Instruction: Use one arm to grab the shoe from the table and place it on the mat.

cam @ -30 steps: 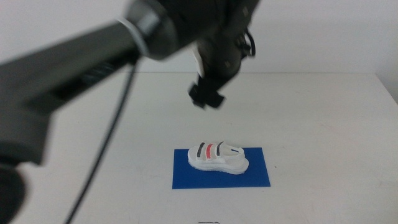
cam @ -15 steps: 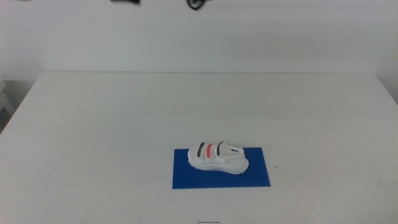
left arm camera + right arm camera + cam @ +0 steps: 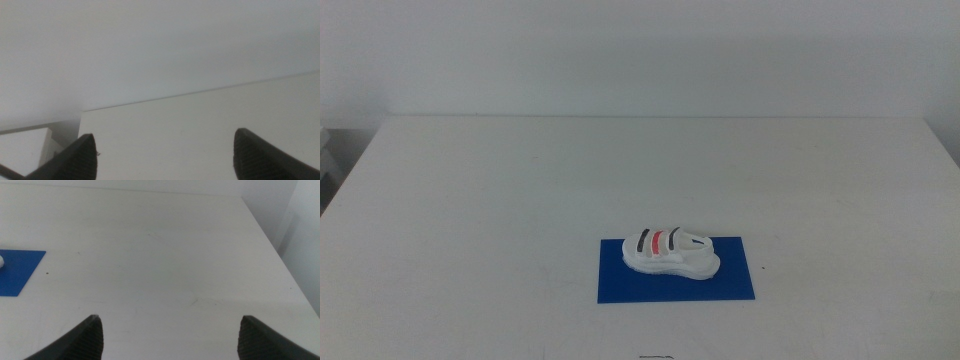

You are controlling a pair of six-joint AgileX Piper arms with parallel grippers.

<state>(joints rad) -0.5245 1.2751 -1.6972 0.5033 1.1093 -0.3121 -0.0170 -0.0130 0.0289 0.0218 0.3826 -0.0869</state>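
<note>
The shoe [image 3: 670,251] sits upright on the mat [image 3: 676,269], near the counter's [image 3: 520,180] front edge, so the placement looks done. The main risk I see is any arm sweeping back low and knocking the shoe off the mat; the mat itself lies close to the front edge. Neither arm shows in the middle view. The left gripper [image 3: 165,157] has its jaws spread wide, empty, aimed at a far counter corner. The right gripper [image 3: 167,340], likewise wide apart and empty, faces bare counter beside the mat. Beyond, plenty of free surface runs to the back edge.
</note>
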